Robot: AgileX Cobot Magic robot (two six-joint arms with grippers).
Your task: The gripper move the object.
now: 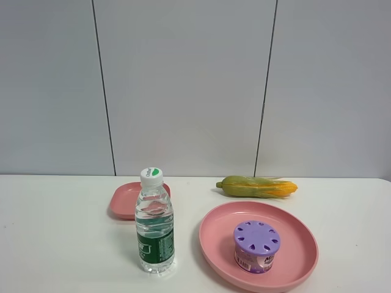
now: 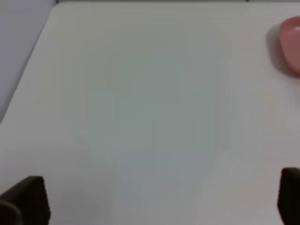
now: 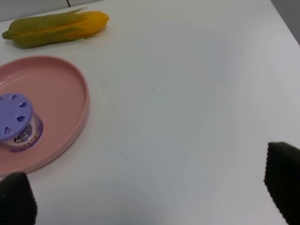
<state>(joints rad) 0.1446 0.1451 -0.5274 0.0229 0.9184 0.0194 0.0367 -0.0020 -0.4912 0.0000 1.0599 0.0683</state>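
Note:
The small round can with a purple pierced lid (image 1: 257, 246) stands upright inside the large pink plate (image 1: 214, 244) at the front right of the table; it also shows in the right wrist view (image 3: 18, 123). No gripper shows in the exterior high view. My right gripper (image 3: 150, 197) is open and empty, its dark fingertips (image 3: 282, 176) wide apart over bare table, well apart from the can. My left gripper (image 2: 154, 199) is open and empty over bare table, with dark fingertips (image 2: 28, 199) at the frame corners.
A clear water bottle with a green label (image 1: 154, 224) stands left of the large plate. A small pink dish (image 1: 125, 200) sits behind the bottle and shows in the left wrist view (image 2: 291, 43). A corn cob (image 1: 256, 187) lies behind the plate. A grey wall backs the table.

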